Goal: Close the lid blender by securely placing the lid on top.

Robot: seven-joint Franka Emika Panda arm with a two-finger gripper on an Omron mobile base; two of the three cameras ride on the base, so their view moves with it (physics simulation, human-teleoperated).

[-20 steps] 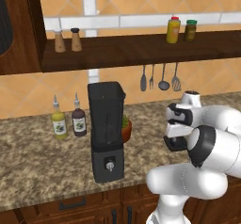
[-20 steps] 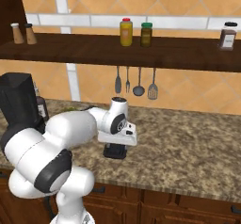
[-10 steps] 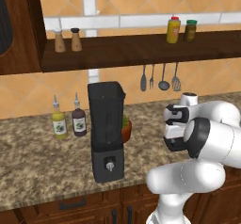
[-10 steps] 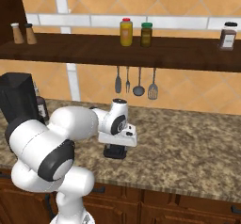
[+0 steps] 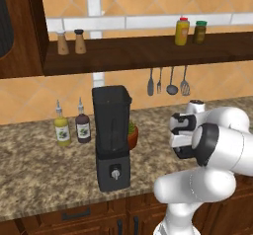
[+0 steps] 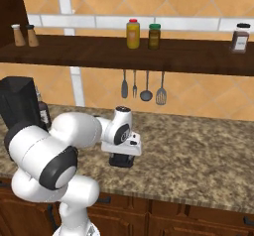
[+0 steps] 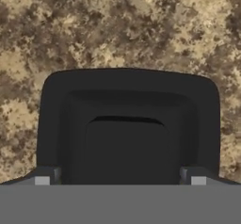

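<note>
The blender stands on the granite counter at about 9 o'clock from the robot's hand in the left base view; its dark smoky jar sits on a boxy black base with a small silver knob at the front; the rim of the jar carries no cap, and what is inside the jar cannot be made out through the dark walls. In the right base view the blender shows at the far left edge, at 9 o'clock from the hand.

The lid lies flat on the counter directly under the hand; in the hand view it is a black square with rounded corners and a raised centre block; in the right base view the lid is a low dark shape on the stone beneath the wrist, well apart from the blender. The gripper is down at the lid; its two tips show at 7 and 5 o'clock, one on either side of the centre block, and whether they press on it I cannot tell.

Behind the blender, at 3 o'clock from its jar, a small red-brown pot holds a green plant. At 9 o'clock stand two bottles, one with yellow contents, one dark. On the wooden shelf at 12 o'clock are a yellow jar and a dark green jar; two shakers sit toward 10 o'clock.
</note>
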